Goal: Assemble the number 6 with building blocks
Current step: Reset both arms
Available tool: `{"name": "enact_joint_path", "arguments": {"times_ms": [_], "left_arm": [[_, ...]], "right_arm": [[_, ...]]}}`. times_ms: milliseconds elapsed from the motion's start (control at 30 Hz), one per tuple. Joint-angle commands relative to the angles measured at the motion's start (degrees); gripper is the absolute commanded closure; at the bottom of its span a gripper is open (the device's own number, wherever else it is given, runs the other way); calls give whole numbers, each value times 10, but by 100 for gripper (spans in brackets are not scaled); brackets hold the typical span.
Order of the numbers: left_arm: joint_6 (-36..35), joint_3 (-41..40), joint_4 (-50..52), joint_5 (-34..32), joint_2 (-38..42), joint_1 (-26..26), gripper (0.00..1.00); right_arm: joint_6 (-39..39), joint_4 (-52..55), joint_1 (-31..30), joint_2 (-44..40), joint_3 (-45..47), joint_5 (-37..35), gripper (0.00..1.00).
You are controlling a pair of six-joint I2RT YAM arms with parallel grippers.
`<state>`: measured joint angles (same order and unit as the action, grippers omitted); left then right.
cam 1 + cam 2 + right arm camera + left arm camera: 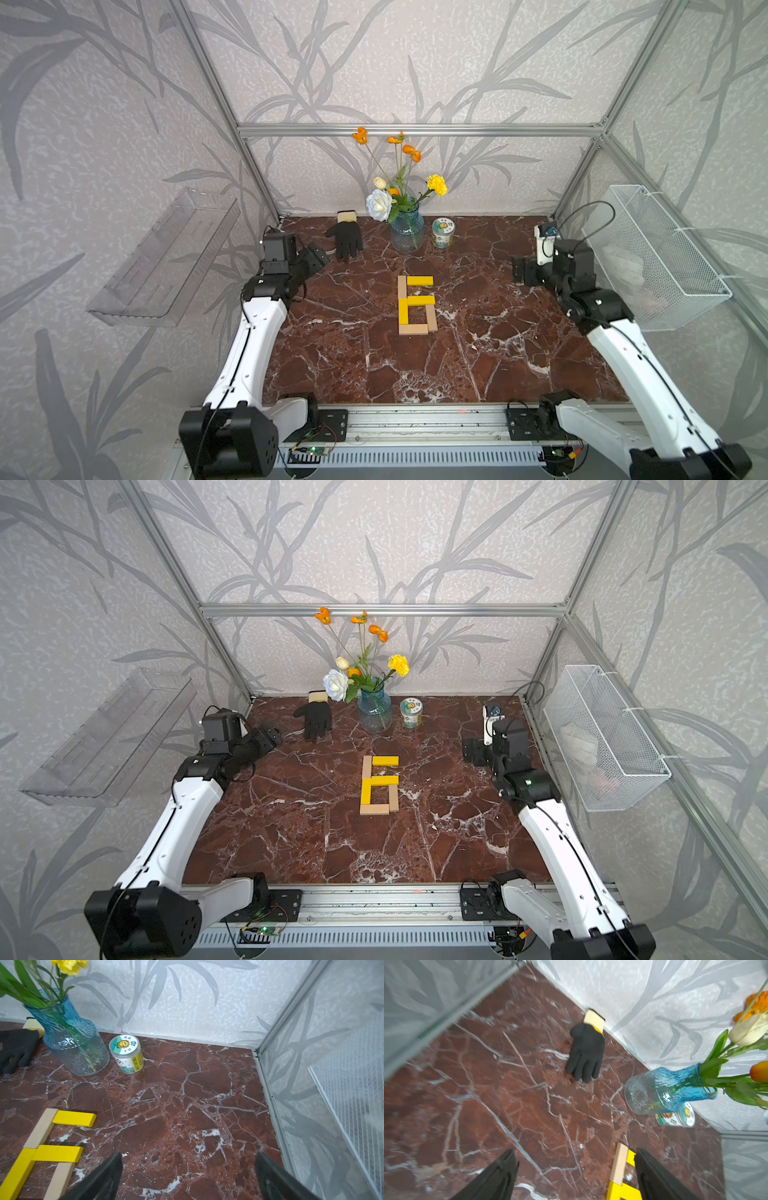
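- The number 6 [420, 300], formed of flat rectangular building blocks [385, 761] in bright yellow and pale tan wood, is laid flat mid-way across the red-brown marble tabletop [498, 353], before the blue glass vase [407, 235].
- The left gripper [574, 1153] is held spread wide, grasping nothing.
- The right gripper [188, 1156] is likewise spread wide, empty.

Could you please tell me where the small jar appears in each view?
In a top view: small jar at the back, beside the blue vase.
In a top view: the jar likewise.
Left wrist: jar partly behind the vase.
Right wrist: jar beside the vase, unobstructed.
Landmark: the vase.
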<state>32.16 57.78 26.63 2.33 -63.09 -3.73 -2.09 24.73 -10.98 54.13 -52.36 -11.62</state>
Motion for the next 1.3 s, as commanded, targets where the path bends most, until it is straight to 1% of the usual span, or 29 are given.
{"name": "enact_joint_path", "arguments": {"times_ms": [0, 67, 133, 200, 233, 300, 400, 467, 500, 567, 600, 633, 700, 767, 800, 833, 867, 900, 933, 967, 1000, 1033, 1067, 1100, 1133, 1167, 1200, 1233, 1267], "left_arm": [[-102, -122, -75, -135, 43, 2, 8], [-153, -217, -186, -177, 72, 2, 7], [-202, -304, -308, -198, 89, 2, 3], [-214, -349, -391, -223, 78, -1, 0], [-214, -358, -406, -230, 65, -2, 0], [-218, -366, -432, -232, 32, -3, 0], [-206, -390, -518, -227, -20, -3, 0], [-186, -379, -541, -212, -46, -3, 0], [-182, -377, -567, -196, -67, -3, 0], [-176, -352, -583, -182, -113, -2, 0], [-196, -328, -582, -176, -141, -3, 0], [-214, -304, -568, -172, -163, -2, 0], [-228, -304, -639, -179, -213, -1, 1], [-256, -310, -629, -135, -205, 10, 1], [-268, -352, -699, -118, -208, 14, 1], [-272, -404, -823, -118, -228, 15, 1], [-275, -442, -940, -133, -255, 17, 1], [-275, -461, -1010, -150, -277, 19, 1], [-269, -462, -996, -155, -270, 19, 1], [-265, -451, -947, -155, -250, 18, 1], [-257, -424, -853, -158, -223, 18, 1], [-250, -377, -770, -172, -218, 17, 1], [-252, -342, -708, -180, -226, 22, 1], [-271, -363, -749, -170, -230, 31, 1], [-288, -379, -798, -132, -241, 30, 1], [-304, -377, -818, -103, -254, 32, 1], [-311, -362, -798, -81, -259, 30, 1], [-298, -349, -759, -94, -253, 30, 1], [-293, -334, -703, -85, -239, 25, 1]], "right_arm": [[-48, -112, 8, -4, 120, -37, 1], [-55, -173, 11, 19, 175, -52, 1], [-25, -261, 11, 65, 225, -46, 1], [-3, -319, 11, 119, 240, -39, 1], [5, -321, 11, 146, 232, -34, 1], [23, -336, 10, 194, 216, -29, 1], [55, -389, 11, 246, 206, -14, 1], [68, -429, 11, 272, 196, 8, 1], [76, -449, 11, 288, 191, 21, 1], [100, -468, 11, 321, 170, 38, 1], [91, -480, 14, 339, 159, 38, 1], [84, -480, 21, 356, 147, 54, 1], [79, -469, 27, 362, 140, 63, 1], [85, -565, 28, 328, 209, 79, 1], [88, -631, 28, 308, 256, 83, 1], [86, -697, 28, 298, 297, 76, 1], [83, -750, 28, 304, 325, 69, 1], [83, -835, 28, 340, 350, 65, 1], [86, -907, 27, 375, 354, 61, 1], [79, -860, 28, 371, 334, 45, 1], [64, -711, 29, 339, 289, 32, 1], [55, -697, 45, 332, 283, 66, 1], [55, -756, 51, 350, 298, 75, 1], [60, -802, 50, 364, 310, 75, 1], [60, -792, 50, 361, 308, 78, 1], [59, -761, 50, 352, 299, 79, 1], [58, -715, 50, 339, 287, 79, 1], [59, -696, 50, 333, 283, 79, 1], [59, -721, 50, 339, 289, 79, 1]]}}
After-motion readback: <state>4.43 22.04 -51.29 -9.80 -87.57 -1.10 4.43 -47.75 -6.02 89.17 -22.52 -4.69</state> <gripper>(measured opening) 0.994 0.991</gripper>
